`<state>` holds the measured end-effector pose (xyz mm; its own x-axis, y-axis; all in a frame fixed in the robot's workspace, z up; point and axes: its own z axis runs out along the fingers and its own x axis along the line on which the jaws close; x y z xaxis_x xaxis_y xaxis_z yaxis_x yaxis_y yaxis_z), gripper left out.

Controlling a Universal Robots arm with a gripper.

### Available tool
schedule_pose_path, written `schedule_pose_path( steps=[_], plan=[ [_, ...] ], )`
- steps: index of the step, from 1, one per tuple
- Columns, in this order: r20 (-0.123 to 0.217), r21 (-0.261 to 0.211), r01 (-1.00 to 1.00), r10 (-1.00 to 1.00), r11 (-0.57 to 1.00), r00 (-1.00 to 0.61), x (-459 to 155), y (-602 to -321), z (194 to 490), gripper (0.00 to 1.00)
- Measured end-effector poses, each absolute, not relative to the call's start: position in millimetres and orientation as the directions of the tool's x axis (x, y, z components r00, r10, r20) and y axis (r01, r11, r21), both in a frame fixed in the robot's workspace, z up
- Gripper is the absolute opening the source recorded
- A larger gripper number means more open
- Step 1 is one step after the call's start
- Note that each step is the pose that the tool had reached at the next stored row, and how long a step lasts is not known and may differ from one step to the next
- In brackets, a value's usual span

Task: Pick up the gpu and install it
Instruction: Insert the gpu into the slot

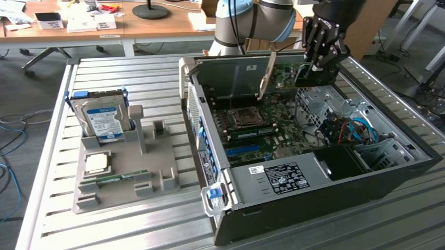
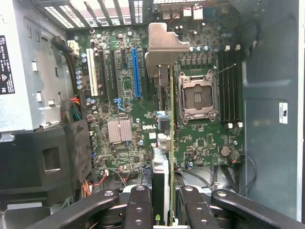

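Here, the gripper [image 2: 164, 206] has its jaws clamped on the gpu [image 2: 162, 167], a thin dark card seen edge-on with a silver end bracket, over the motherboard [image 2: 124, 95] inside the open case [image 1: 313, 192]. At the exterior view's left, a grey tray [image 1: 161, 156] on the bench [image 1: 139, 224] holds a hard drive [image 1: 103, 121], a processor [image 1: 96, 163] and a memory stick [image 1: 114, 178].

The place looks like a robotics lab or workshop. A robot arm [image 1: 250, 21] stands at a slatted metal workbench [image 1: 125, 229] that carries an open computer case [image 1: 389, 172] and a grey parts holder [image 1: 160, 156]. Wooden desks [image 1: 167, 26] with small boxes [image 1: 49, 21] stand behind, and loose cables [image 1: 14, 130] lie on the floor.
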<state>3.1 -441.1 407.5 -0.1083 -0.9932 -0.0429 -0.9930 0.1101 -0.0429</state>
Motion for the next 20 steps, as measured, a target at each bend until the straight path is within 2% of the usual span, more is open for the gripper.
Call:
schedule_pose_path(
  steps=[20],
  plan=[
    [-0.043,-0.043,-0.993,-0.993,0.110,-0.108,3.2,-445.0,405.7,0.27]
  ],
)
